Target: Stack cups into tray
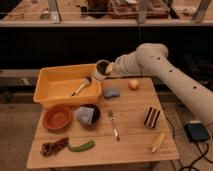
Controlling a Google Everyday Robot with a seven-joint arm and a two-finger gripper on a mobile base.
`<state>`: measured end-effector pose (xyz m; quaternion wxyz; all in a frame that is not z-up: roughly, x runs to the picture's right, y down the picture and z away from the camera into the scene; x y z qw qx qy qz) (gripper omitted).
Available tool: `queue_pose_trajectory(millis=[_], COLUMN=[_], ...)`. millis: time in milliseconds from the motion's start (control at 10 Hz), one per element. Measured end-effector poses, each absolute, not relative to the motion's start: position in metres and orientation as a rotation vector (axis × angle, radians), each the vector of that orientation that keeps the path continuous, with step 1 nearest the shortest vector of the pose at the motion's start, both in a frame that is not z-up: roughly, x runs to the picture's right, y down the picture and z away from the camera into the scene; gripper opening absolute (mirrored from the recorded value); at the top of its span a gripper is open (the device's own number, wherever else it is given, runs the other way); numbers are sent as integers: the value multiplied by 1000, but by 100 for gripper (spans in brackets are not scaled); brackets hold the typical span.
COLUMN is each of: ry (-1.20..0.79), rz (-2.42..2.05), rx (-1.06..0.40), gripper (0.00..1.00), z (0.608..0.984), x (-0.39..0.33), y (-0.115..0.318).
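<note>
The hand point(109, 69) is closed on the wall of a pale cup point(101, 70), held in the air by the far right corner of the yellow tray point(59, 80). The cup looks light, stiff and smooth, so it may slip; gripping it by the rim wall seems best.

Fork point(114, 125), sponge point(111, 92), orange bowl point(49, 120) on table point(131, 116).

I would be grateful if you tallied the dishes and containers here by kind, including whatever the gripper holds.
Trays: 1, the yellow tray.
Cups: 1, the pale cup, held in the shut gripper beside that tray's far right corner.
Bowls: 2, the orange-brown bowl and the dark bowl holding a grey cloth.
Total: 4.
</note>
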<state>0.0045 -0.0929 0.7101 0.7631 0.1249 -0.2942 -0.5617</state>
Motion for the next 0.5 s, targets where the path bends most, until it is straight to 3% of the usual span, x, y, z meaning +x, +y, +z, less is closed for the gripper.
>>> queue_pose_trajectory(millis=[500], ry=[-715], rz=[-1287], rx=[253], gripper=[15], z=[723], x=[-82], y=[-111])
